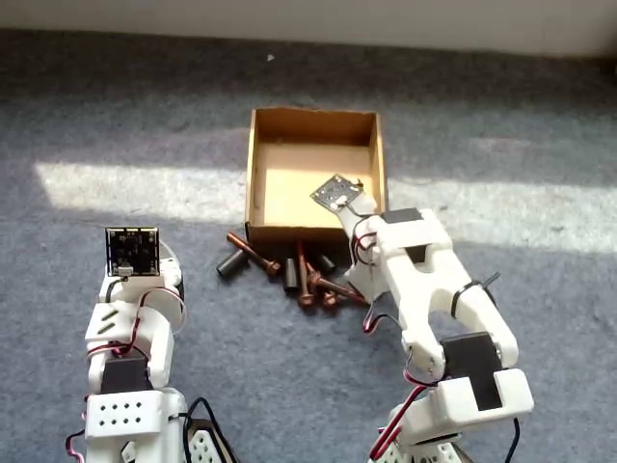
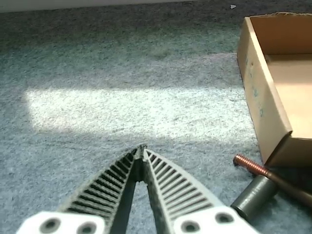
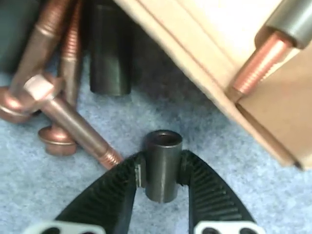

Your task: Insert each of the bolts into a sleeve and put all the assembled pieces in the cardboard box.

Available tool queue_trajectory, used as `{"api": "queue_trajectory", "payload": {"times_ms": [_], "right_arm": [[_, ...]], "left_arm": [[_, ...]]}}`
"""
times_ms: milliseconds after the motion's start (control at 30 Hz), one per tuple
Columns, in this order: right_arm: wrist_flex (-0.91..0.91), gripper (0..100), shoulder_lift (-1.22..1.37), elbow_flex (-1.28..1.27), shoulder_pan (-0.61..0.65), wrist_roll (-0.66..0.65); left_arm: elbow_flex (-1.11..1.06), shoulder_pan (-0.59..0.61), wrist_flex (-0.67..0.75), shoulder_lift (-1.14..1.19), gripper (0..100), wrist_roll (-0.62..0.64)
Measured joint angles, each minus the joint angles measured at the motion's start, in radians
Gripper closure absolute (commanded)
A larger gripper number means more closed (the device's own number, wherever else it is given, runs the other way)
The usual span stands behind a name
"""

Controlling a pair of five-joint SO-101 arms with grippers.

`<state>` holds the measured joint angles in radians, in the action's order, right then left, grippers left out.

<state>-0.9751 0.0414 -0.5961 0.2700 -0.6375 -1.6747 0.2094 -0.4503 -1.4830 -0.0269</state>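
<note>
The grey table is topped by the cardboard box, and the bolts are heaped just in front of it. The left claw is shut on nothing, off to the side. A dark sleeve is between the right claw's part-open jaws, just beside the pile. Looks like the sleeve grab is nearly sorted. Next, a bolt probably needs to be lined up with the bore.

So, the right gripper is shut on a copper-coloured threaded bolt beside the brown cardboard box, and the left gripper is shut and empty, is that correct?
Not quite: the right gripper is part open around a dark cylindrical metal sleeve, not a bolt, as the right wrist view shows. It is beside the brown cardboard box, and the left gripper is shut and empty.
</note>
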Motion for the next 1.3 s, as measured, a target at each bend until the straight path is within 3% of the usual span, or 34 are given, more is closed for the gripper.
{"api": "queue_trajectory", "payload": {"times_ms": [133,233,467,633,933,1100,1300], "right_arm": [[-0.003,89.9,0.005,0.005,-0.015,-0.002],[-0.003,99.3,0.005,0.003,-0.031,-0.002],[-0.008,99.4,0.006,0.003,-0.048,0.000],[-0.124,99.4,-0.006,0.021,-0.049,0.005],[-0.255,99.4,-0.377,0.011,-0.020,0.172],[-0.262,99.4,-0.562,-0.087,0.091,0.264],[-0.229,99.4,-0.689,-0.196,0.115,0.305]], "left_arm": [[0.000,0.000,0.000,0.000,99,0.000],[0.000,0.000,0.000,0.000,99,0.000],[0.000,0.000,0.000,0.000,99,0.000],[0.000,0.000,0.000,0.000,99,0.000],[0.000,0.000,0.000,0.000,99,0.000],[0.000,0.000,0.000,0.000,99,0.000],[0.000,0.000,-0.003,0.000,99,0.000]]}}
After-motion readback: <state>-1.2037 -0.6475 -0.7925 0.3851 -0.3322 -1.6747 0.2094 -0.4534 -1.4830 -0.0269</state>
